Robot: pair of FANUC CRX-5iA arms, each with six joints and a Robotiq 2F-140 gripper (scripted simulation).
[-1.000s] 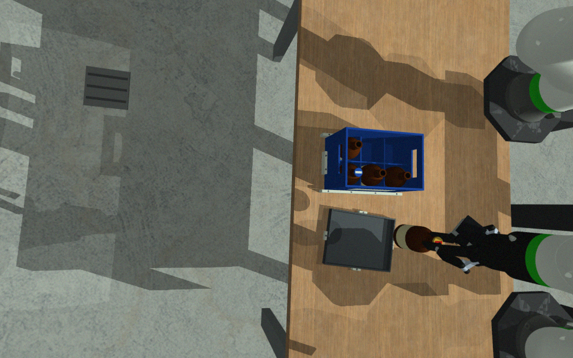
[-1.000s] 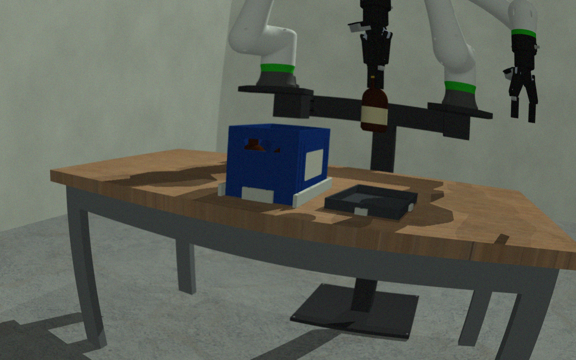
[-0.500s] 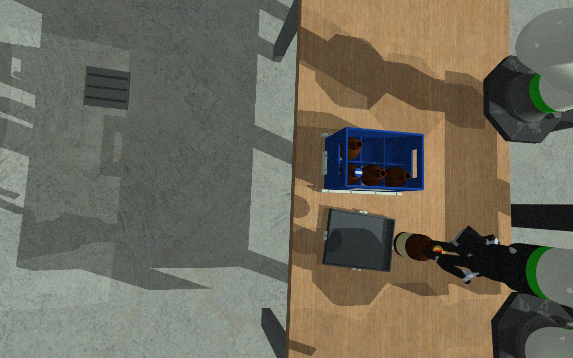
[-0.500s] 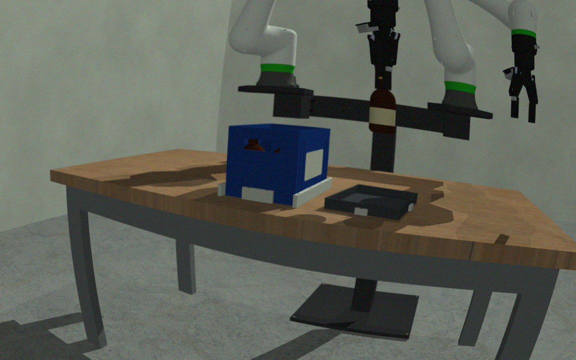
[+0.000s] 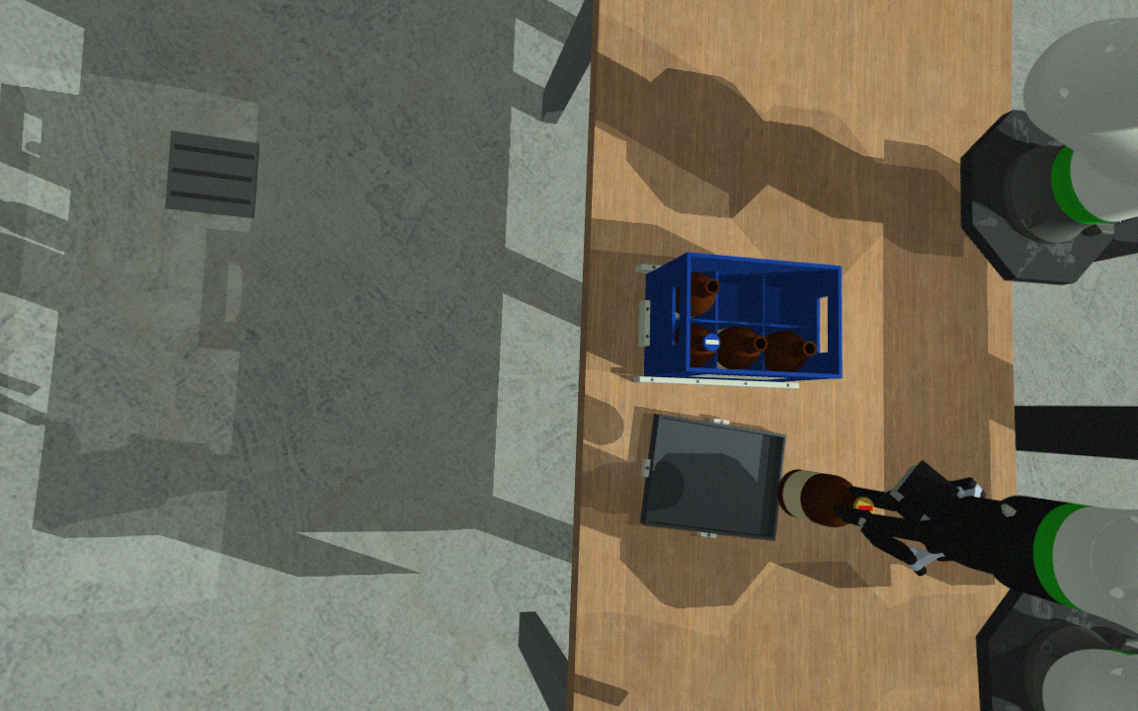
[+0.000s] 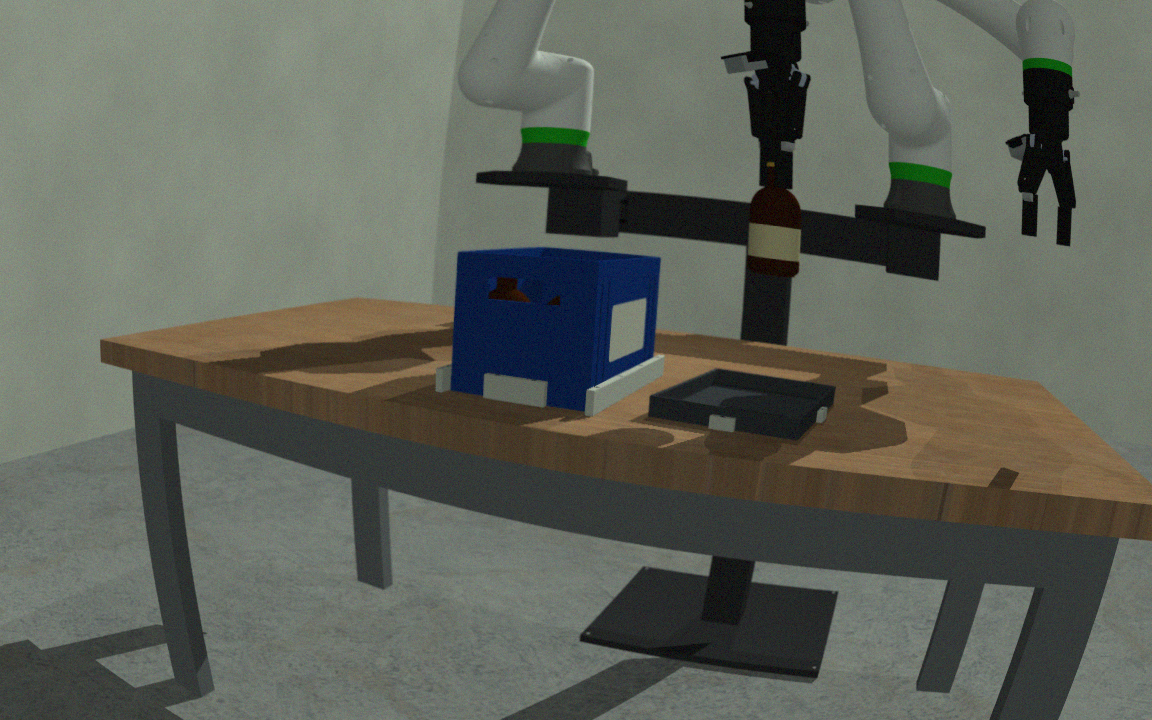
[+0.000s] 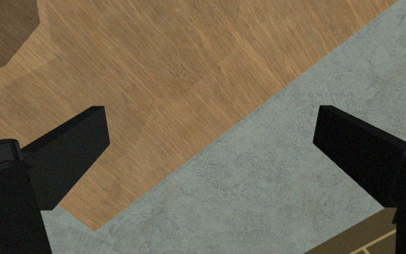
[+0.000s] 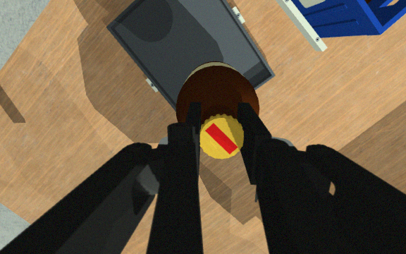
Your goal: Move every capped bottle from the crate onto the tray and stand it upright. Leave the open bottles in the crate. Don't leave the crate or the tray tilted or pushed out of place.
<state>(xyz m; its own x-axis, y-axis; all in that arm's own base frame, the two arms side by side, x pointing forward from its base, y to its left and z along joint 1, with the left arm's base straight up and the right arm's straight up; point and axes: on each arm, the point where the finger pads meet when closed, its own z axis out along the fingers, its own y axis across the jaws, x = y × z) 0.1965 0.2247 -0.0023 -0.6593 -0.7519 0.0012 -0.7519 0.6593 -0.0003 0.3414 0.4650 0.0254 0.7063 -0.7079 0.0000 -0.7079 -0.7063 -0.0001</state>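
Note:
My right gripper [image 8: 218,119] is shut on the neck of a brown bottle [image 5: 828,499] [image 6: 774,210] [image 8: 217,88] with a yellow cap [image 8: 221,137] marked with a red bar. The bottle hangs upright, high above the table. The empty grey tray [image 5: 776,484] [image 6: 741,420] [image 8: 136,58] lies flat beside the blue crate [image 5: 666,345] [image 6: 508,344] [image 8: 372,25]. In the crate stand a bottle with a blue cap [image 5: 712,342] and three open bottles [image 5: 698,296] [image 5: 739,350] [image 5: 787,352]. My left gripper [image 6: 1045,223] [image 7: 212,125] is open and empty, off to the side.
Pale brackets [image 5: 714,382] [image 6: 625,385] sit against the crate's base, and small clips [image 5: 707,533] [image 6: 721,423] against the tray. The crate's tall walls rise above the tray. Both arm bases stand beyond the table's far edge in the exterior view.

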